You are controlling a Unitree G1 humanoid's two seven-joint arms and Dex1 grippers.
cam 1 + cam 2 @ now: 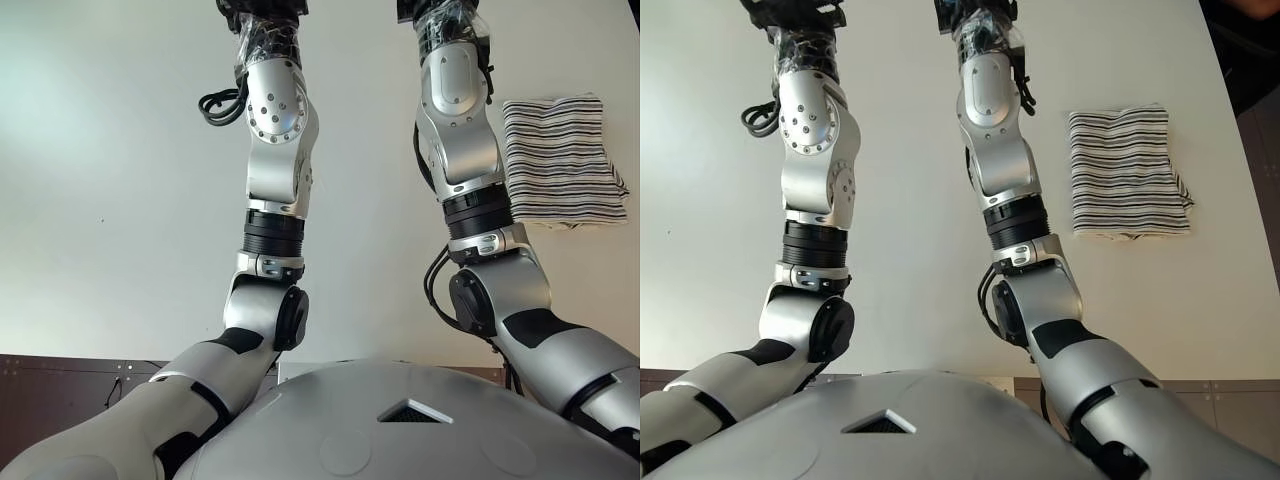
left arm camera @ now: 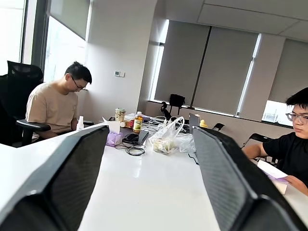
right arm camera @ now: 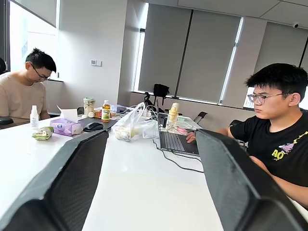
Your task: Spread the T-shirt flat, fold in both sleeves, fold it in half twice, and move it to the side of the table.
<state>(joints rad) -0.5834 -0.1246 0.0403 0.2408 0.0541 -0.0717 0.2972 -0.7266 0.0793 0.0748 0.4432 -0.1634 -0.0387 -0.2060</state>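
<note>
The black-and-white striped T-shirt point(image 1: 562, 160) lies folded into a small rectangle on the white table point(image 1: 120, 200), at the right side near the table's edge; it shows too as the T-shirt point(image 1: 1127, 172). Both arms stretch forward over the middle of the table, left of the shirt and apart from it. In the left wrist view my left gripper point(image 2: 149, 178) is open, its two dark fingers point(image 2: 72, 178) spread wide with nothing between them. In the right wrist view my right gripper point(image 3: 149, 178) is open as well, its fingers point(image 3: 236, 178) holding nothing.
Far down the long table stand a plastic bag point(image 3: 132, 126), bottles point(image 3: 106, 111), a tissue pack point(image 3: 65, 126), a laptop point(image 3: 175, 140) and cables. Two people sit at its far end, touching none of the task's things. The table's right edge point(image 1: 1230, 130) runs close to the shirt.
</note>
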